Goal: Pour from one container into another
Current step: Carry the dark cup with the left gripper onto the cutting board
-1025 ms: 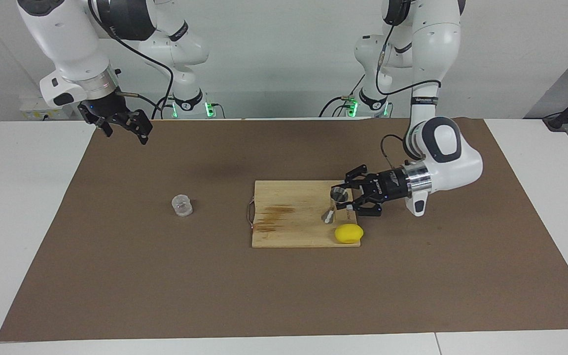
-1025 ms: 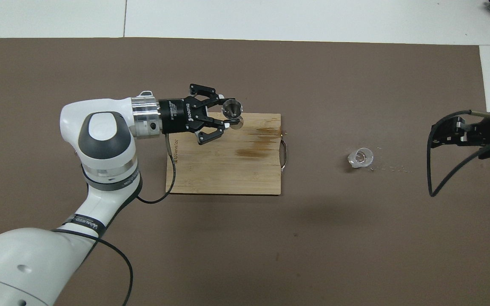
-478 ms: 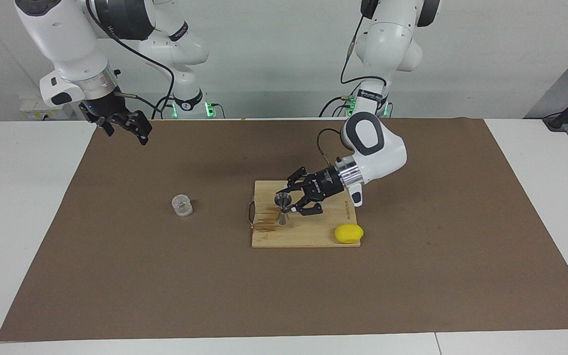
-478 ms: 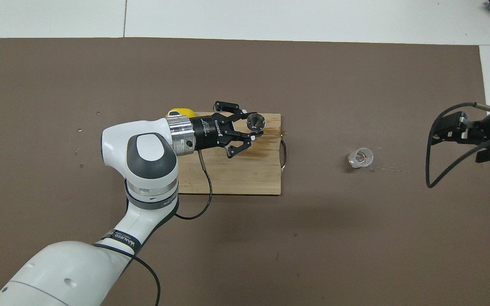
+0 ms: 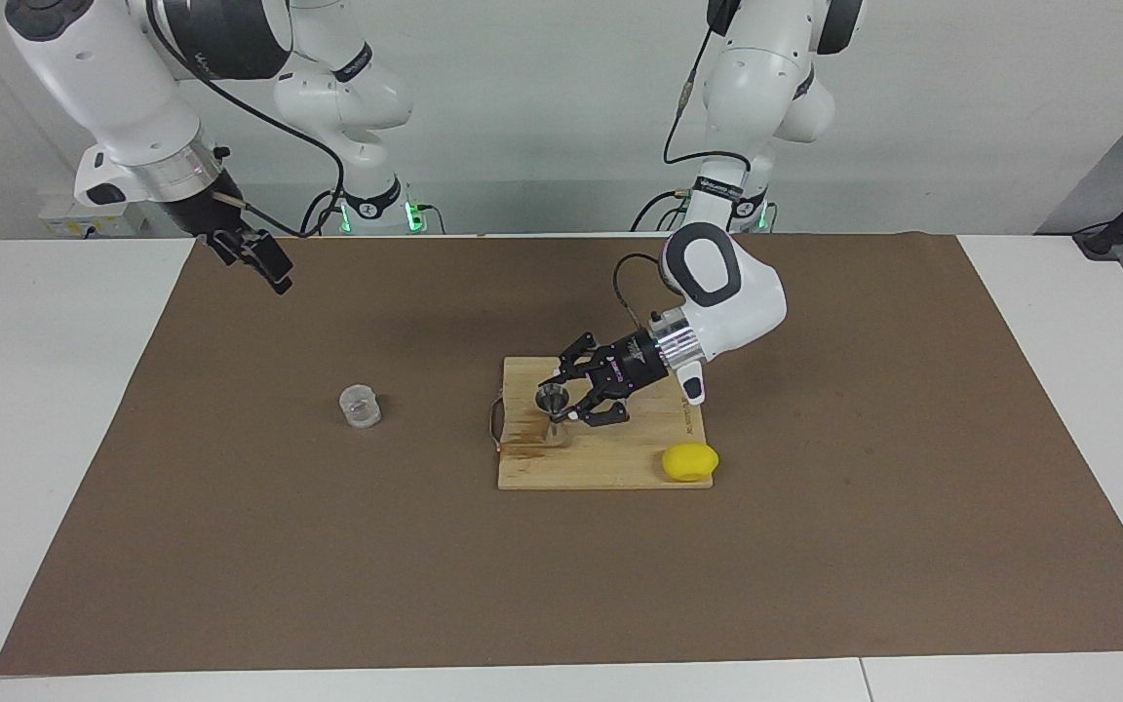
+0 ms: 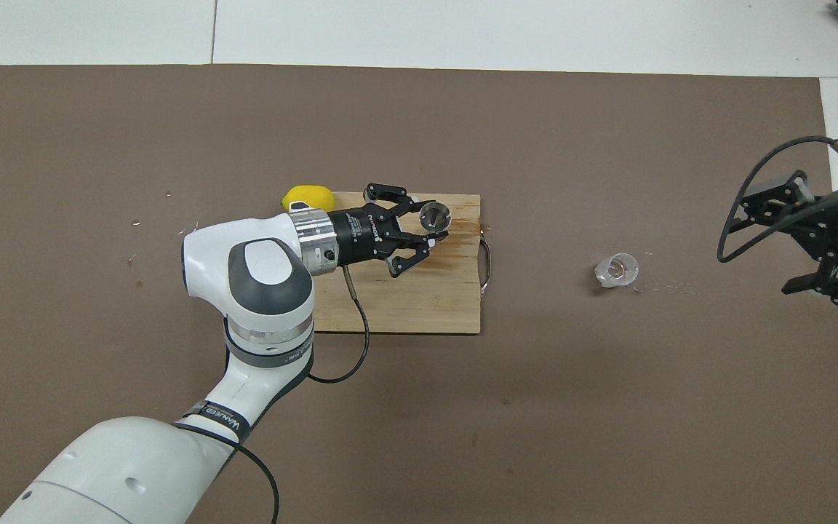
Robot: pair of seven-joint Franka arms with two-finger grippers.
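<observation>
In the facing view, the left gripper [image 5: 561, 414] is clamped on the upper cup of the steel jigger [image 5: 553, 413], which stands upright over the wooden cutting board [image 5: 610, 463], near the board's edge toward the right arm's end of the table; whether its foot touches the wood cannot be told. A yellow lump [image 5: 689, 461] sits at the board's corner farthest from the robots, toward the left arm's end. The clear cup [image 5: 360, 407] stands on the brown mat [image 5: 328, 546], well apart from the board toward the right arm's end. The right gripper [image 5: 264, 261] hangs above the mat's corner close to its own base, jaws spread wide with nothing in them.

From overhead, the left gripper [image 6: 435, 234] reaches across the cutting board [image 6: 404, 306], fingertips pinched on the jigger [image 6: 435, 216], whose open mouth faces up. The yellow lump [image 6: 308, 197] peeks out beside the wrist. The clear cup [image 6: 617, 269] lies between the board's metal handle [image 6: 488, 263] and the right gripper [image 6: 808, 244], which stands open over the mat's edge.
</observation>
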